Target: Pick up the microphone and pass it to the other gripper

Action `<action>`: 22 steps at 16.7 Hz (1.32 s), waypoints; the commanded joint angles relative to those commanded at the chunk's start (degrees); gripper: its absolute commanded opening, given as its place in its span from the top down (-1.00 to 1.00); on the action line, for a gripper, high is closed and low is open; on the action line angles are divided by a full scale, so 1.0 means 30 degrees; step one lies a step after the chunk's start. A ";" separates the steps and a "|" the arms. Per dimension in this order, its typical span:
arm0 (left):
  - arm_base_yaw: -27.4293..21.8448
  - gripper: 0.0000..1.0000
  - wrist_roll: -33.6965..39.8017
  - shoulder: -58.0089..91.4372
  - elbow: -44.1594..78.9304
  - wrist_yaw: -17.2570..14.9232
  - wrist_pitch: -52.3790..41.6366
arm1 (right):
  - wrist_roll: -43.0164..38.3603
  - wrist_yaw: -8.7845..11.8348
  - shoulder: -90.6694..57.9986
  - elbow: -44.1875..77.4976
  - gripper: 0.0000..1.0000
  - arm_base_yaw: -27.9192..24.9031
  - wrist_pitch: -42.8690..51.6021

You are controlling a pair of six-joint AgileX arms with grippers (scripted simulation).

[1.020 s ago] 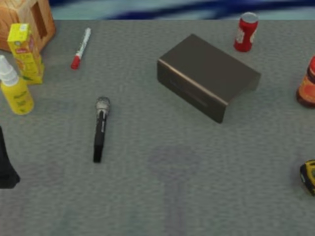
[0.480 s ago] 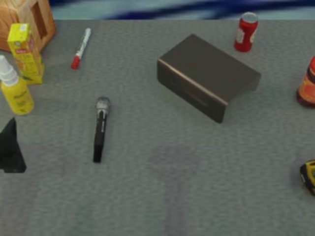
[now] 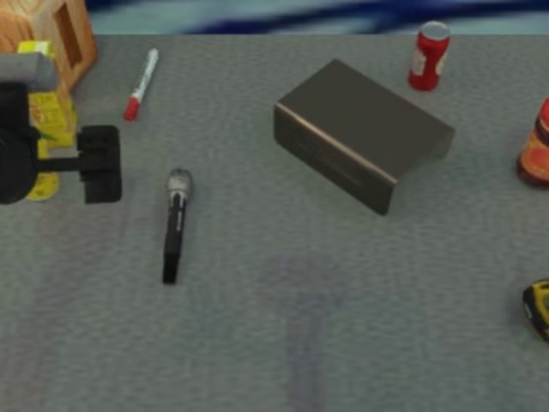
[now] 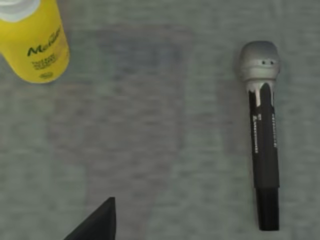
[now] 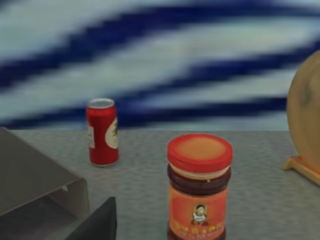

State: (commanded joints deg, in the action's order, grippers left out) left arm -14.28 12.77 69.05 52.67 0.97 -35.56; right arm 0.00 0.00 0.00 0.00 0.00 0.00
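The microphone lies flat on the grey table left of centre, its silver mesh head toward the far edge. In the left wrist view the microphone lies free, with nothing touching it. My left gripper hovers to the left of the microphone's head, apart from it. One black wedge finger shows, well off to one side with nothing beside it, so the jaws stand open. My right arm is outside the top view; its wrist view shows a single finger off to one side, open and empty.
A red-capped marker lies at the back left near a wooden block and a yellow carton. A yellow spray bottle is under my left arm. A grey box, red can, sauce jar and yellow-black object lie to the right.
My left arm has come in from the table's left edge, moving toward the back and right, and now covers the spray bottle. The microphone has not moved.
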 joint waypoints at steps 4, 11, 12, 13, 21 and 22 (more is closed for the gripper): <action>-0.1396 -1.00 0.1388 0.7245 0.5426 -0.0012 -0.3252 | 0.0000 0.0000 0.0000 0.0000 -1.00 0.0000 0.0000; -0.2849 -1.00 0.2761 1.4298 1.0611 0.0142 -0.7241 | 0.0000 0.0000 0.0000 0.0000 -1.00 0.0000 0.0000; -0.2910 -1.00 0.2817 1.4590 1.0812 0.0158 -0.7440 | 0.0000 0.0000 0.0000 0.0000 -1.00 0.0000 0.0000; -0.2932 -1.00 0.2837 1.4694 1.0881 0.0164 -0.7511 | 0.0000 0.0000 0.0000 0.0000 -1.00 0.0000 0.0000; -0.2846 -1.00 0.2735 1.5415 1.0117 0.0153 -0.6088 | 0.0000 0.0000 0.0000 0.0000 -1.00 0.0000 0.0000; -0.2837 -1.00 0.2719 1.5822 0.9780 0.0149 -0.5294 | 0.0000 0.0000 0.0000 0.0000 -1.00 0.0000 0.0000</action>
State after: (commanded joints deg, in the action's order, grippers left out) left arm -22.79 20.92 116.52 82.01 1.42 -51.44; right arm 0.00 0.00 0.00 0.00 0.00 0.00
